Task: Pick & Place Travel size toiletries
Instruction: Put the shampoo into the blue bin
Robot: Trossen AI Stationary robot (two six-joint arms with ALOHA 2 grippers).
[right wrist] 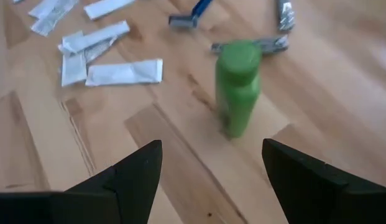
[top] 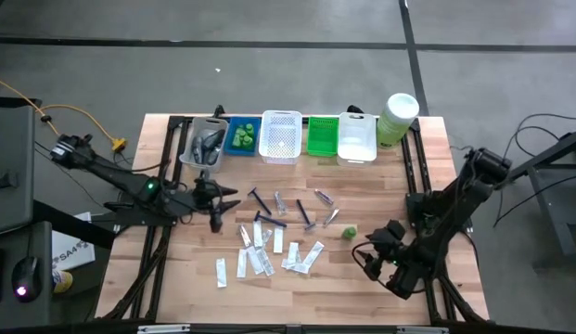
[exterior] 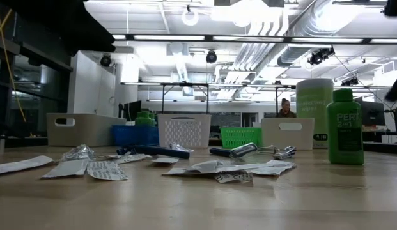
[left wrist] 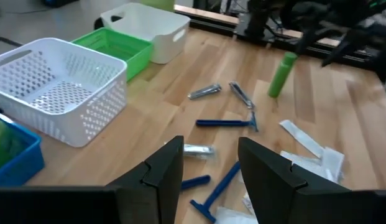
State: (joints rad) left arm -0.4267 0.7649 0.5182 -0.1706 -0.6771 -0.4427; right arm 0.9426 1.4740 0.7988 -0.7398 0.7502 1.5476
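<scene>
Right tool (right wrist: 211,171) open, seemingly near upright green bottle (right wrist: 237,87).

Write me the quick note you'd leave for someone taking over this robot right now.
Left gripper: open, empty, above the razors near the baskets.
Right gripper: open, empty, facing the upright green bottle.
Done: the clear basket and the blue basket already hold items.
Left: green bottle, razors, white sachets and silvery tubes still lie on the table.
</scene>
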